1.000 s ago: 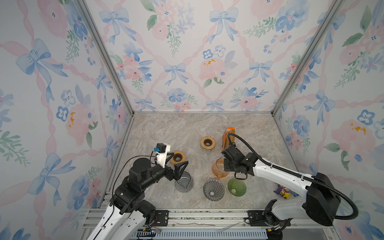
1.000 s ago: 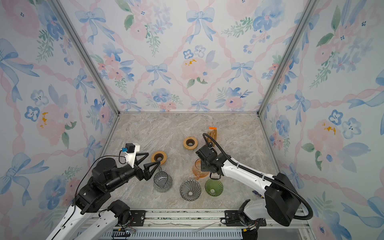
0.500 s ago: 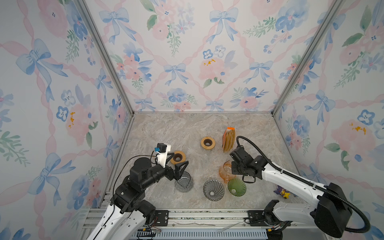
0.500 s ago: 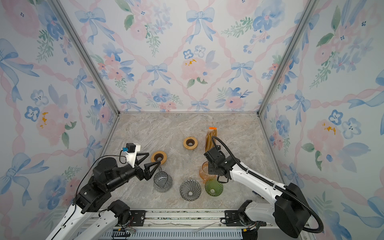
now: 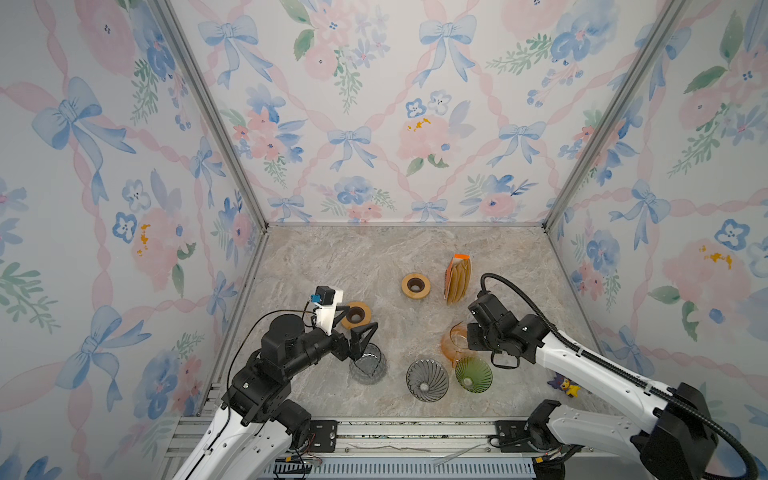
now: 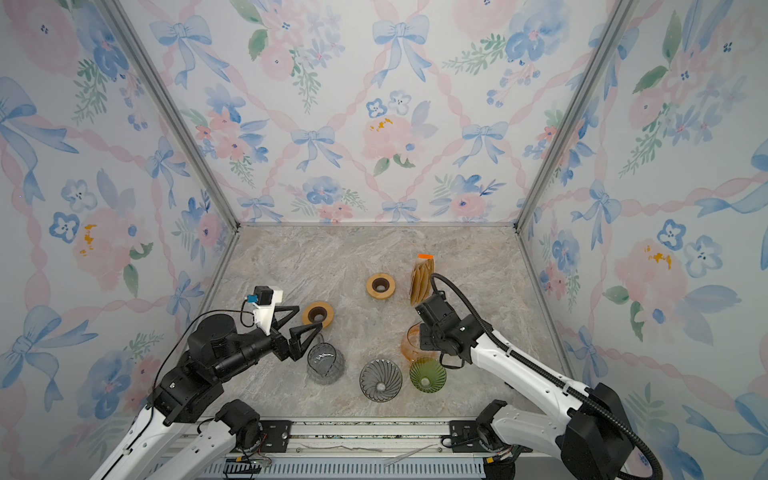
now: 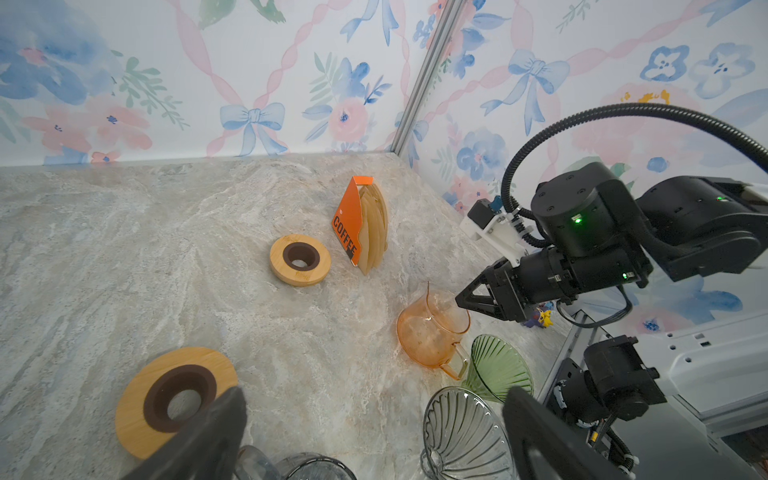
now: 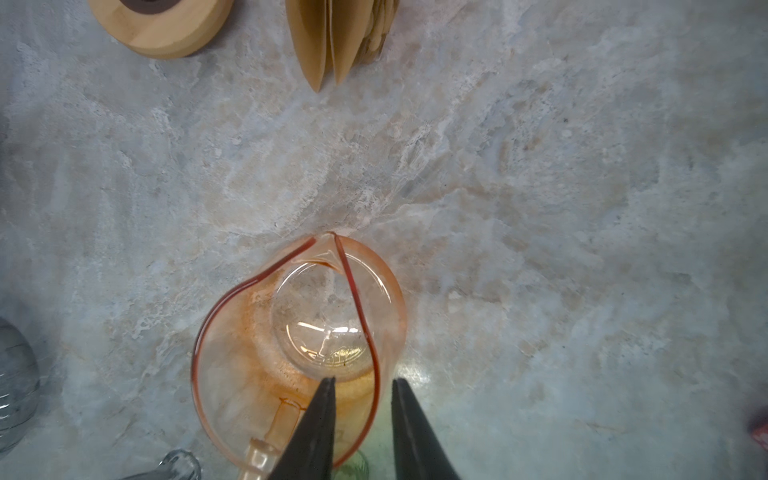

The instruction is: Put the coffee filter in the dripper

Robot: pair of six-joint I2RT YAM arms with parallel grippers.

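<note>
Pour-over set on a marble-look desk [image 6: 332,257]. I judge the task barely begun: no filter drawn, both drippers bare.
My left pincer [image 6: 309,317], jaws wide apart and empty, hangs over a smoky glass jug [image 6: 325,363], with a flat bamboo ring [image 6: 318,314], dark-bored, just beside its tips. Between the pincers sit a grey ribbed glass dripper [image 6: 380,380], cone-shaped, and a second bamboo ring [image 6: 380,285]. A green ribbed glass dripper [image 6: 427,374] sits just beside the amber glass jug [image 8: 291,332], spouted and handled. My right pincer [image 8: 361,380] has jaws slightly apart astride that jug's thin rim, gripping nothing I can see. Beyond its tips, well apart, are the coffee filters [image 6: 422,278]: tan paper cones fanned upright in an orange card sleeve. Left to do: draw one filter and seat it.
</note>
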